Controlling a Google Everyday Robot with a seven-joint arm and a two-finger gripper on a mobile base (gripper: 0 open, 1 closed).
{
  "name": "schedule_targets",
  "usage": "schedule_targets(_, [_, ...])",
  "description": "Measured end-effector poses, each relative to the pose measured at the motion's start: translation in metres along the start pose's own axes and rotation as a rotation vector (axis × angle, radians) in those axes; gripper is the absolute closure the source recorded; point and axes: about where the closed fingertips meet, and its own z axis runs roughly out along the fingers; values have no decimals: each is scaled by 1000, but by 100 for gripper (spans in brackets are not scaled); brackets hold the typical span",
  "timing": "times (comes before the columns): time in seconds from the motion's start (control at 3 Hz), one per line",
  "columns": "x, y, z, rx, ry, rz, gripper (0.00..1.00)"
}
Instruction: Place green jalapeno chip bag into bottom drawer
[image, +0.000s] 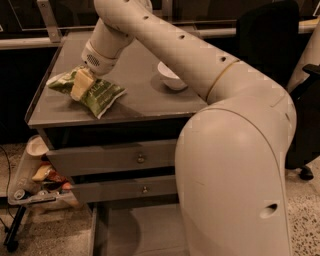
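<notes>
The green jalapeno chip bag (97, 94) lies crinkled on the grey cabinet top (145, 100), near its front left corner. My gripper (81, 84) is down on the bag's left half, its yellowish tip resting over the foil. The bag lies flat on the top. The bottom drawer (131, 226) is pulled out at the foot of the cabinet, showing a flat grey floor; my arm's bulky white link (235, 175) hides its right part.
A white bowl (171, 77) stands on the top to the right of the bag. Two upper drawers with round knobs (141, 158) are shut. A low stand with snack packets (42, 175) sits at the left. A black chair (280, 45) is at the right.
</notes>
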Motion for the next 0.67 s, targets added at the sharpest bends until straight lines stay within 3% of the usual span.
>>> schedule_targets(0.67, [0,0,0,0,0,0,87])
